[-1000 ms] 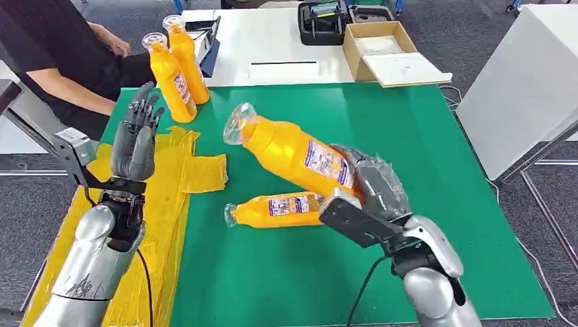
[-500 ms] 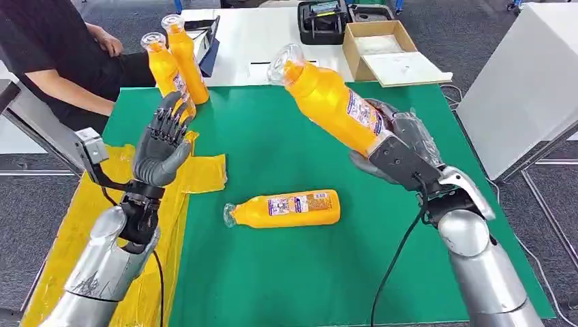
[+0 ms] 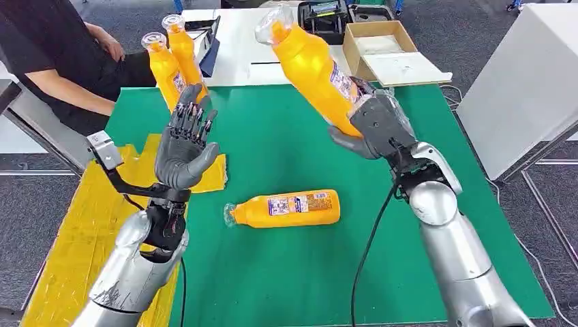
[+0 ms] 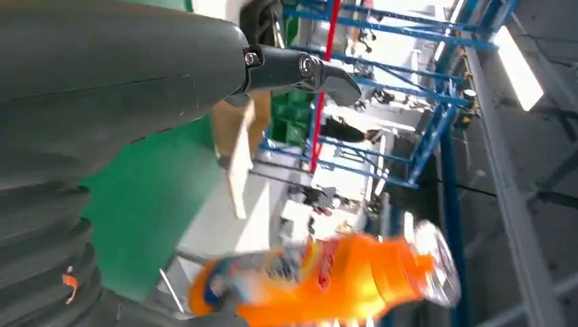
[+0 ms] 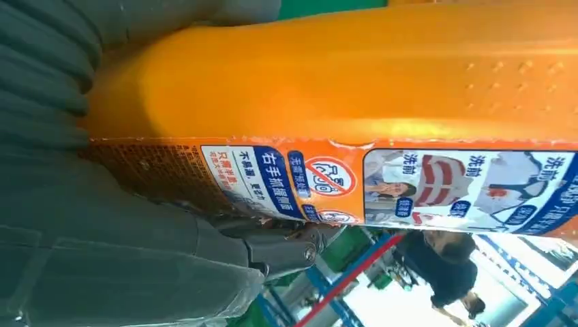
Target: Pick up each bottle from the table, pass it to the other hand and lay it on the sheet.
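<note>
Handover stage. The right robot hand is clamped on the base of a raised orange bottle, held tilted above the green counter with its clear cap pointing up and away toward the white table behind. The left robot hand stands palm-up with fingers apart and holds nothing; it is well apart from the bottle, apparently posed to receive it near the neck. A second bottle lies on its side on the counter, between the arms, awaiting its turn. Two more bottles stand upright at the far corner. The yellow sheet, the destination, lies under the left arm, which probably explains the transfer. The right wrist view shows the held bottle's blue-and-white label with Chinese print and a red prohibition symbol; some of the text is too small to read reliably. A seated person waits beside the counter.
</note>
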Robot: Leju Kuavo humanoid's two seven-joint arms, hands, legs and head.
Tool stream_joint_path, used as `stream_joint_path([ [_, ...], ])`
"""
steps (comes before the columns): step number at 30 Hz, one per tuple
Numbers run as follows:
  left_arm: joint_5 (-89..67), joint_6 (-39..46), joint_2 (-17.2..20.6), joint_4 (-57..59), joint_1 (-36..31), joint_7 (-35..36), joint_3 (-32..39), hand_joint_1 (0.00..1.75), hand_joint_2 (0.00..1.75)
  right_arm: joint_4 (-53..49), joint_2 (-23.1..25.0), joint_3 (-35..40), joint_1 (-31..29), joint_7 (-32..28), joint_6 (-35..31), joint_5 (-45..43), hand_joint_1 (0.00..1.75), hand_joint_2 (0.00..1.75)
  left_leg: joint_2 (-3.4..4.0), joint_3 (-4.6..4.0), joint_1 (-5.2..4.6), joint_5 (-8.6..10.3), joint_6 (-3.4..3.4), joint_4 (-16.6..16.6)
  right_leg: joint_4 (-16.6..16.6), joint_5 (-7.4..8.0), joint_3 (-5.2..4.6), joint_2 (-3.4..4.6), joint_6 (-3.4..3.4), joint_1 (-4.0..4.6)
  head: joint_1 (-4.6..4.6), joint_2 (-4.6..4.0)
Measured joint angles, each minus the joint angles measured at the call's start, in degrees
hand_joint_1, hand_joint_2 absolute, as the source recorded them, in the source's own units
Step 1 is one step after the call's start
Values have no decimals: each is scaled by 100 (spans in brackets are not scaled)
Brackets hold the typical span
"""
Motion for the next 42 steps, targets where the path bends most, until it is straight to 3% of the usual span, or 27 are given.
stream_joint_path([
  [16,48,205,-363,267,-572,118,-53,0,175,1551,1504,1082,-362,287,-582,667,175,175,5,0,4,0,-1,-2,0,-1,-5,6,0,4,0,0],
  [24,-105,339,-363,332,-580,85,87,0,175,1891,1950,1506,-405,378,-580,1095,175,175,7,-1,3,0,-2,-2,1,-1,-6,7,0,3,0,0],
  [42,-233,374,-352,765,-595,-24,280,0,175,2221,2125,1928,-491,391,-577,1257,175,175,3,-2,0,0,-2,0,0,-1,-6,5,0,0,0,0],
])
